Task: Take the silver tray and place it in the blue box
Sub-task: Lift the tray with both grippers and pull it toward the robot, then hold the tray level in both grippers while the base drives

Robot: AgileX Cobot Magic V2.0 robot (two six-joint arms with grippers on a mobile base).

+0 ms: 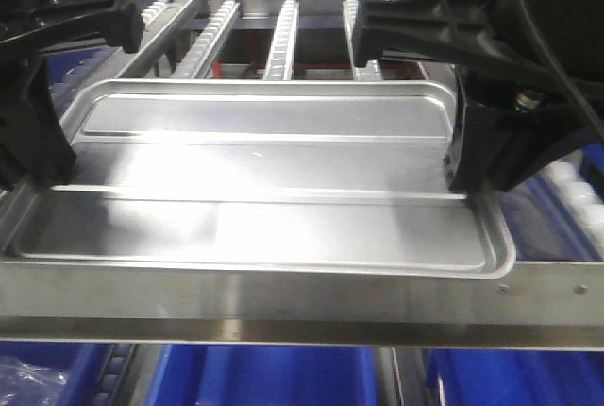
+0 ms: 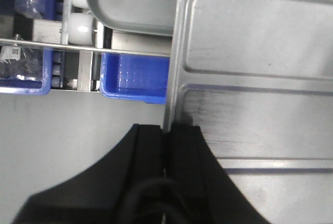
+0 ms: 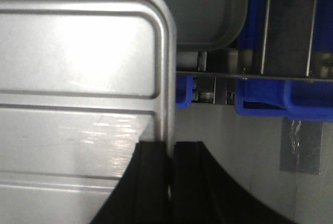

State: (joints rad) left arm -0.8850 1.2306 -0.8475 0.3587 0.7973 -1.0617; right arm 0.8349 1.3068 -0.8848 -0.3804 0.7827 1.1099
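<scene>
The silver tray (image 1: 264,179) fills the middle of the front view, level, above a metal front rail. My left gripper (image 1: 38,175) is shut on its left rim and my right gripper (image 1: 467,184) is shut on its right rim. The left wrist view shows the tray (image 2: 260,78) with its rim pinched between the black fingers (image 2: 151,146) of the left gripper (image 2: 167,130). The right wrist view has the tray (image 3: 78,78) with its rim clamped by the right gripper (image 3: 170,146). A blue box (image 1: 274,378) sits below the front rail, mostly hidden.
A metal front rail (image 1: 302,297) crosses under the tray's near edge. Roller conveyor tracks (image 1: 283,38) run away behind it. A second grey tray (image 2: 130,0) (image 3: 208,10) lies beyond. More blue crates (image 2: 135,78) (image 3: 281,94) sit lower down over grey floor.
</scene>
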